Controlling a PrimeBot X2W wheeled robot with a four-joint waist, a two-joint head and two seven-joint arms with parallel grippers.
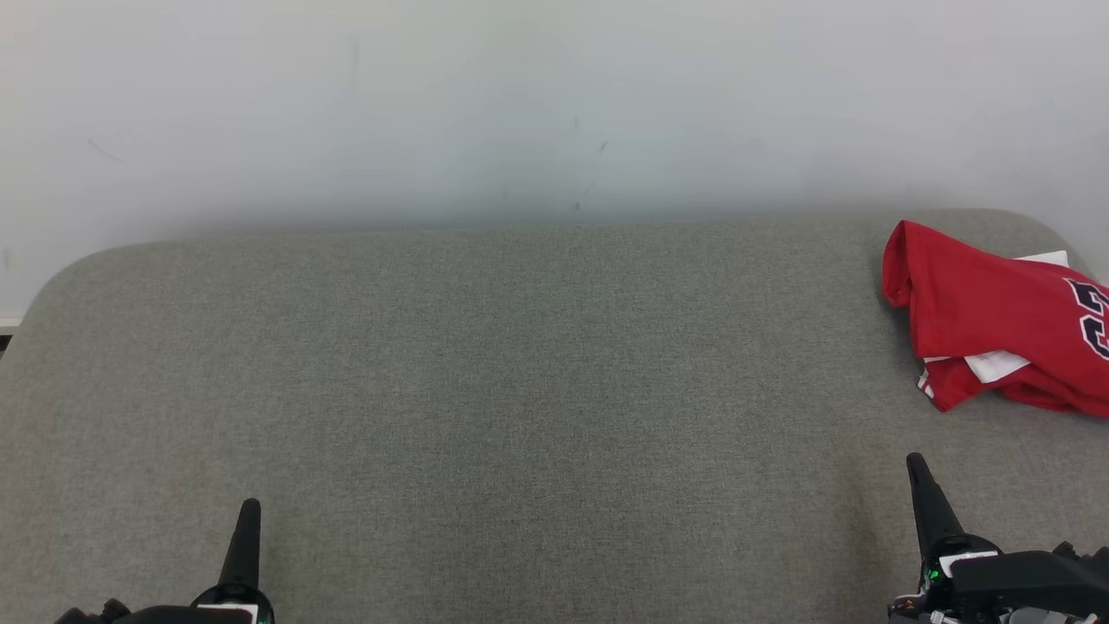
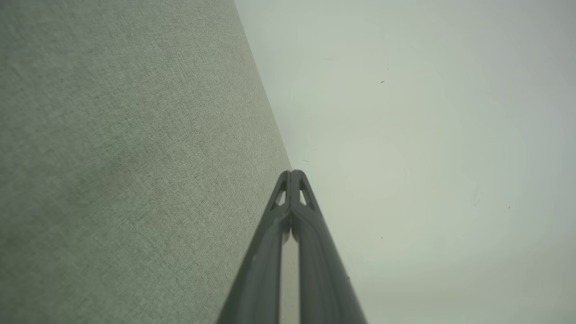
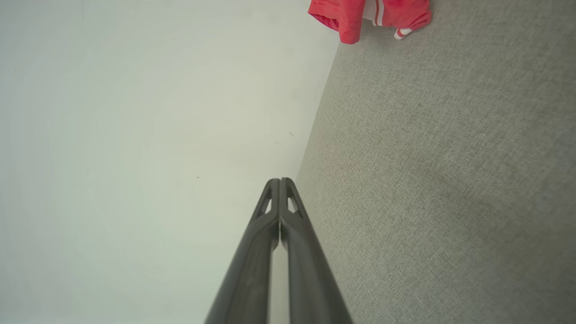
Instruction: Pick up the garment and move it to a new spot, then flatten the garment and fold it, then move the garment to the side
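Item: red fabric garment (image 1: pixel 996 321), a jersey w/ white trim & dark white-edged numerals. It lies at the far right of the grey woven-fabric surface (image 1: pixel 520 390), near its rounded back corner, and is partly cut by the frame edge. Condition: layered and loosely doubled over. A white panel pokes out top & bottom, hems are uneven, and one red lobe bulges at its left end; neither a crisp fold nor a flat spread. Left claw (image 1: pixel 249 507) & right claw (image 1: pixel 917 464): both clenched, fingers tip to tip, grasping nothing, low at the near edge and well apart from the cloth; the right is nearer. Pale wall (image 1: pixel 520 104) behind. Assessment: layout fits a bundle waiting for pickup, or a rough fold already set aside; cannot tell which. Recommendation, either case: handle by the hem edges w/ both layers pinched together, so the soft cloth does not slump open.
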